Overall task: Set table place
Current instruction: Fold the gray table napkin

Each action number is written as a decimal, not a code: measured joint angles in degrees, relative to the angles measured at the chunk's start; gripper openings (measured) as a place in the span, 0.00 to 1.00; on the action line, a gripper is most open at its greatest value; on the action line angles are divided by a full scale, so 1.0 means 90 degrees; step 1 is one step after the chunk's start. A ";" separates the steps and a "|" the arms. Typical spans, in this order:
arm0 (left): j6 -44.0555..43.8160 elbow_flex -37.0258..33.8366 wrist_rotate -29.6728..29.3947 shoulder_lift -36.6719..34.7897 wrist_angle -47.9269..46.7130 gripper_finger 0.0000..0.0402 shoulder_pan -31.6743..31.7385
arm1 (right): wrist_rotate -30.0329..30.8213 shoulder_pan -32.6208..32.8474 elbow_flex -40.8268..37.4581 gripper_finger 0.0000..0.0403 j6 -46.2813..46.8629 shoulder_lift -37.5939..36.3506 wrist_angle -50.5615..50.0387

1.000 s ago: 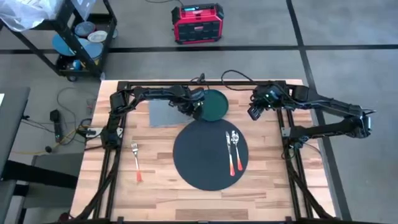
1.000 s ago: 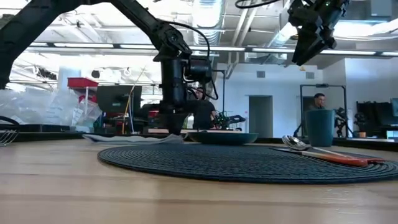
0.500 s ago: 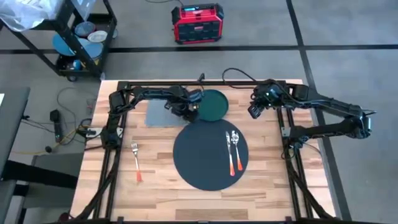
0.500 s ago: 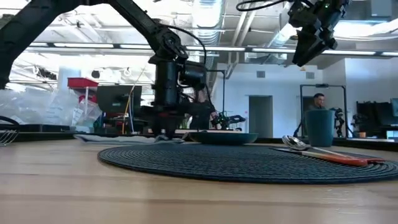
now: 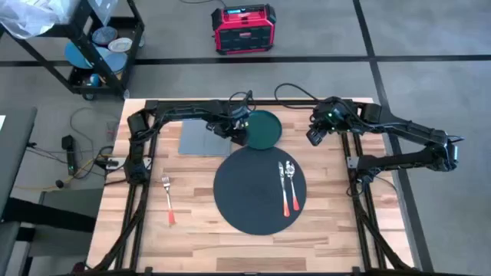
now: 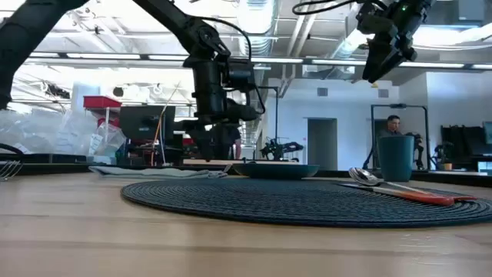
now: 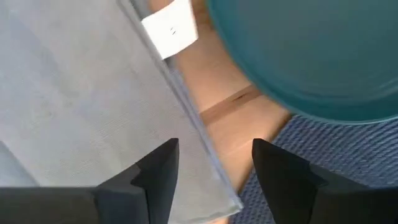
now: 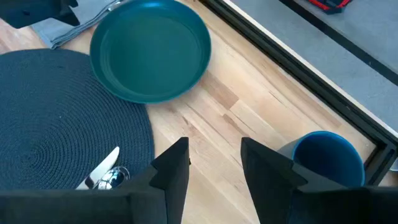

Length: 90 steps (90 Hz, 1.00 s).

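Note:
The round charcoal placemat (image 5: pixel 259 189) lies flat on the wooden table (image 5: pixel 192 230), with a knife (image 5: pixel 281 182) and a spoon (image 5: pixel 291 184) on its right half. A dark green plate (image 5: pixel 262 129) sits just beyond its far edge. Left of the plate, a grey napkin (image 5: pixel 201 139) lies flat. My left gripper (image 7: pixel 214 168) hangs open a little above the napkin's right edge (image 6: pixel 211 150), touching nothing. My right gripper (image 8: pixel 214 165) stands open, high over the table's far right (image 5: pixel 314 136).
A fork (image 5: pixel 167 198) with an orange handle lies on the bare wood left of the placemat. A blue cup (image 8: pixel 326 155) stands at the table's far right, below my right arm. The table's black frame (image 5: pixel 253 101) runs along the far edge.
The napkin has slid a little toward the table's left edge with my left gripper down on it. That gripper has since risen clear of the napkin and now hangs above its right edge.

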 joint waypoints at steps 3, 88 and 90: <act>-0.0011 -0.0010 -0.0026 0.0005 -0.0018 0.48 -0.0004 | 0.0000 -0.0009 0.0000 0.33 -0.0042 -0.0001 -0.0007; -0.0199 0.0013 -0.0425 0.0714 -0.0576 0.36 -0.0210 | -0.0024 -0.0134 0.0000 0.33 -0.0139 0.0000 -0.0068; -0.0199 0.0013 -0.0428 0.0714 -0.0597 0.33 -0.0209 | -0.0024 -0.0134 0.0000 0.33 -0.0136 -0.0002 -0.0072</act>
